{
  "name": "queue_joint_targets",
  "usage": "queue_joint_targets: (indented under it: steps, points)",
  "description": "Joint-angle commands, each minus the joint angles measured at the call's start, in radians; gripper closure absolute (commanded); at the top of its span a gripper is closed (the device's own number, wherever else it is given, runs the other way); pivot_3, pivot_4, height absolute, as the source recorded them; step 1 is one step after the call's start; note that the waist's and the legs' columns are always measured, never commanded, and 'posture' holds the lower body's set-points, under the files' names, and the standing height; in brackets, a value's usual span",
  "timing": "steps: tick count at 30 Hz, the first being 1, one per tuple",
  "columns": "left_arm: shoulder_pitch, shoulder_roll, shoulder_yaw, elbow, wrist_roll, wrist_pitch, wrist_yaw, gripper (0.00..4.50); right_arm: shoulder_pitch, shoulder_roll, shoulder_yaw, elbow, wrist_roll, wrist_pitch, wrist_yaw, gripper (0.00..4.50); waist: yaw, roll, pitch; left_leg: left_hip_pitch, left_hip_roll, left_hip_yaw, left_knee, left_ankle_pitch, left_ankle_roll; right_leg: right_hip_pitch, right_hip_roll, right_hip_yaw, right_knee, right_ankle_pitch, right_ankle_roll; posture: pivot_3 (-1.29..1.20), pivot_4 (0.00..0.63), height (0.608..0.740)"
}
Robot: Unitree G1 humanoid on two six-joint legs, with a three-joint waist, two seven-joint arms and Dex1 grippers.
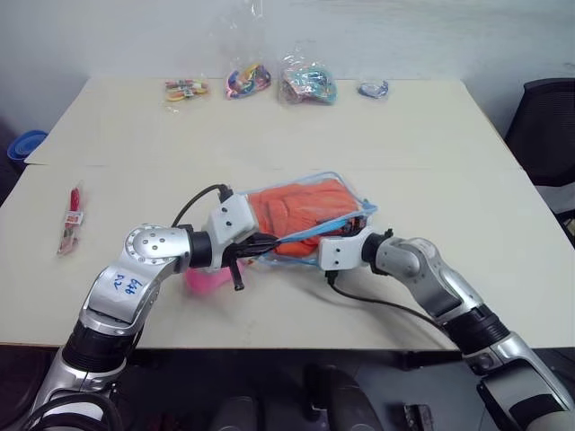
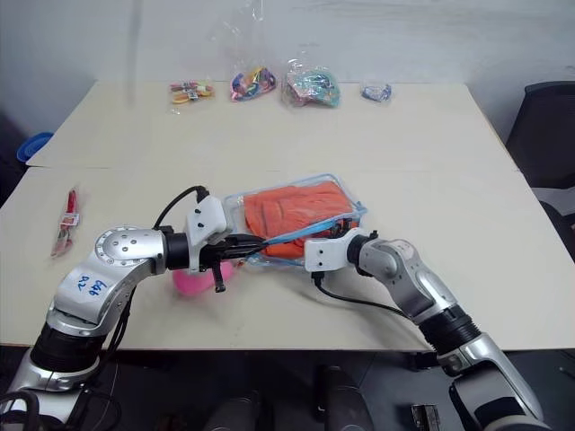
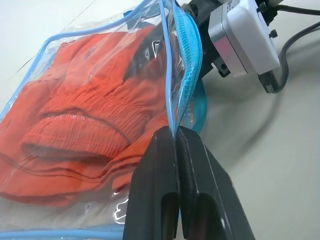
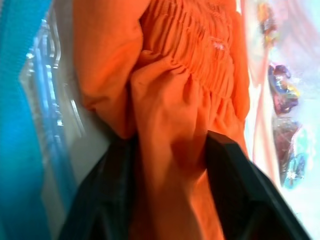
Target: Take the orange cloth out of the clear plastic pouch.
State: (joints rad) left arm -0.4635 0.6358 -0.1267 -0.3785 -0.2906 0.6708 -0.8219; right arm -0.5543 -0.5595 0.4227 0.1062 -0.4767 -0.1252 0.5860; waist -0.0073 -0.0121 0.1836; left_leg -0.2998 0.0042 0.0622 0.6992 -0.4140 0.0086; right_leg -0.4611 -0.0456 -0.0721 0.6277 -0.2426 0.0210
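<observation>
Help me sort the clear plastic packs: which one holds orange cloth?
The clear plastic pouch with light-blue edging, between both grippers; the small bags along the far edge hold colourful items.

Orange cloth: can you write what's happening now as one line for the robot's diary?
left tool: shut on clear plastic pouch edge | right tool: inside pouch, fingers around orange cloth | cloth: not yet out

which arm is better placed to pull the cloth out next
Right. The right gripper is inside the clear plastic pouch with its fingers around a fold of the orange cloth. The left gripper is shut on the pouch's blue edge, holding it.
</observation>
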Motion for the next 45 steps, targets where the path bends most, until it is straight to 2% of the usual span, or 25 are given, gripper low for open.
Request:
queue_joint_targets:
  steps: [1, 16, 17, 21, 26, 40, 45]
  points:
    - [-0.021, -0.003, 0.010, -0.015, -0.006, -0.027, 0.001, 4.50, 0.024, 0.006, 0.001, -0.008, -0.004, 0.017, 0.025, 2.67, 0.000, 0.000, 0.000, 0.000, 0.000, 0.000, 0.000, 0.000, 0.000, 0.000, 0.000, 0.000, 0.000, 0.000, 0.000, 0.00, 0.150, 0.740]
    - [-0.035, -0.007, -0.004, 0.020, 0.009, -0.054, 0.004, 4.50, 0.047, 0.023, -0.025, -0.051, 0.011, 0.063, 0.028, 2.67, 0.002, 0.000, 0.000, 0.000, 0.000, 0.000, 0.000, 0.000, 0.000, 0.000, 0.000, 0.000, 0.000, 0.000, 0.000, 0.00, 0.150, 0.740]
    - [-0.035, -0.007, -0.004, 0.020, 0.010, -0.055, 0.005, 4.50, 0.054, 0.028, -0.033, -0.061, 0.029, 0.074, 0.036, 2.88, 0.003, 0.000, 0.000, 0.000, 0.000, 0.000, 0.000, 0.000, 0.000, 0.000, 0.000, 0.000, 0.000, 0.000, 0.000, 0.00, 0.150, 0.740]
    - [-0.038, -0.008, -0.005, 0.026, 0.012, -0.059, 0.003, 4.50, 0.066, 0.025, -0.037, -0.086, 0.038, 0.088, 0.060, 2.88, 0.003, 0.000, 0.000, 0.000, 0.000, 0.000, 0.000, 0.000, 0.000, 0.000, 0.000, 0.000, 0.000, 0.000, 0.000, 0.00, 0.150, 0.740]
    - [-0.052, -0.010, -0.006, 0.047, 0.021, -0.068, 0.005, 4.50, 0.069, 0.021, -0.034, -0.105, 0.026, 0.092, 0.080, 4.46, 0.003, 0.000, 0.000, -0.001, 0.000, 0.000, 0.000, 0.000, 0.000, 0.000, 0.000, 0.000, -0.001, 0.000, 0.000, 0.00, 0.150, 0.740]
    - [-0.063, -0.031, -0.028, 0.091, 0.062, -0.099, 0.023, 4.50, 0.096, 0.007, -0.068, -0.205, 0.069, 0.165, 0.153, 4.46, 0.004, 0.000, 0.000, -0.001, 0.000, -0.001, 0.000, 0.000, 0.000, -0.001, 0.000, -0.001, -0.001, 0.000, 0.000, 0.00, 0.150, 0.740]
    - [-0.083, -0.050, -0.054, 0.153, 0.111, -0.136, 0.046, 4.50, 0.124, 0.006, -0.120, -0.349, 0.167, 0.306, 0.229, 4.46, 0.006, 0.000, 0.000, -0.002, 0.000, -0.001, 0.000, 0.000, 0.000, -0.001, 0.000, -0.001, -0.001, 0.000, 0.000, 0.00, 0.150, 0.740]
